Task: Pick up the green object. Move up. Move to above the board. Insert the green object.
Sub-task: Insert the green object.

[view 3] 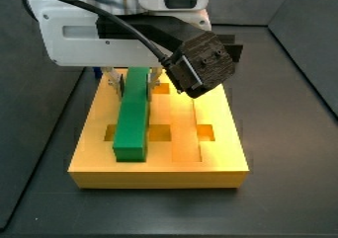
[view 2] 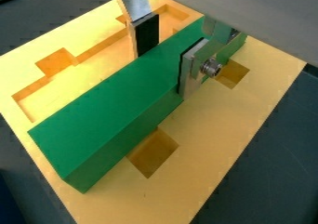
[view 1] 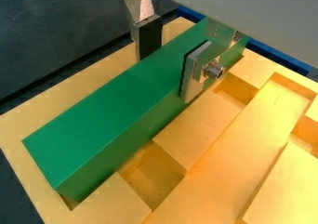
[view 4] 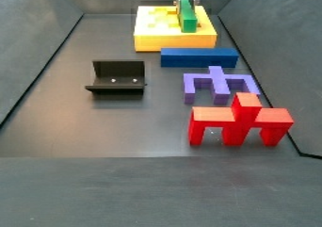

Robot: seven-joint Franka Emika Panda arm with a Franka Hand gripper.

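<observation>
In a side view, the fixture (view 4: 117,78) stands on the dark worktop (view 4: 113,122), well apart from the fingers and to the left of all other pieces. More to the right the board (view 4: 153,40) lies flat at the far end, and the green object (view 4: 187,17) lies lengthwise on it, along one of its grooves. The gripper (view 1: 170,53) is directly over the board, at the far end of the green object. In both wrist views the fingers (view 2: 196,62) are closed on the green object, one silver plate on each long side of the bar (view 2: 118,121). The bar reaches away from the fingers over the square holes of the board (view 2: 236,135). In a side view the arm covers the fingers, and the bar (view 3: 133,119) stands out well above the board's surface. Near the board is a blue block (view 4: 199,56), then a purple piece (view 4: 220,86), and on the right a red piece (view 4: 240,124), farthest from the fingers.
</observation>
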